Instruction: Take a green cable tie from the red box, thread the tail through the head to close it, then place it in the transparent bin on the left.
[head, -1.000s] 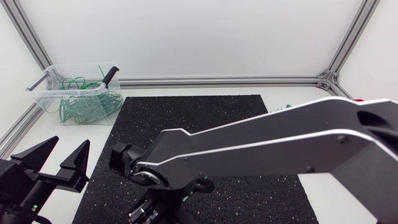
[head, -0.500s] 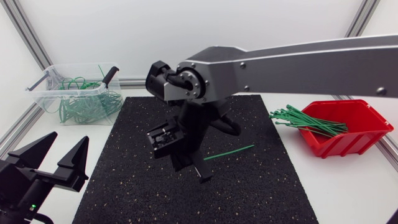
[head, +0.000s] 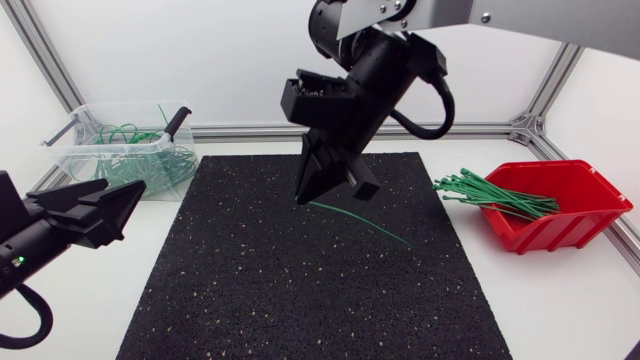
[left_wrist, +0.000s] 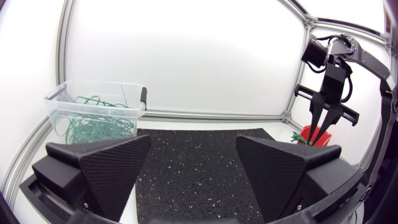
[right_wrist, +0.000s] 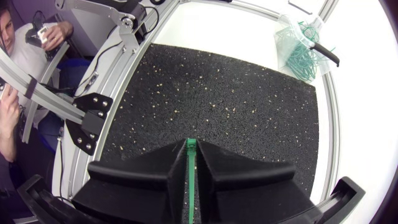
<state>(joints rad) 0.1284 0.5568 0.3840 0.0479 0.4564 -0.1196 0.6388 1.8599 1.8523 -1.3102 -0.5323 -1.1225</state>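
Observation:
My right gripper (head: 318, 188) hangs over the back half of the black mat (head: 250, 290), pointing down and shut on a green cable tie (head: 365, 223). The tie's free tail slopes down to the right, toward the mat. The right wrist view has the tie (right_wrist: 191, 157) pinched between the shut fingers. More green ties (head: 490, 192) spill out of the red box (head: 570, 225) at the right. The transparent bin (head: 125, 150) at the back left holds looped green ties. My left gripper (head: 128, 198) stands open at the mat's left edge, its fingers (left_wrist: 118, 165) wide apart and holding nothing.
A black handle (head: 177, 121) rests on the bin's rim. Aluminium frame rails (head: 400, 129) run along the table's back and sides. From the left wrist view, my right gripper (left_wrist: 324, 121) hangs above the red box (left_wrist: 316, 133).
My right arm has risen from the mat's front and swung to the back, carrying the cable tie. My left gripper has turned and lifted a little at the left edge.

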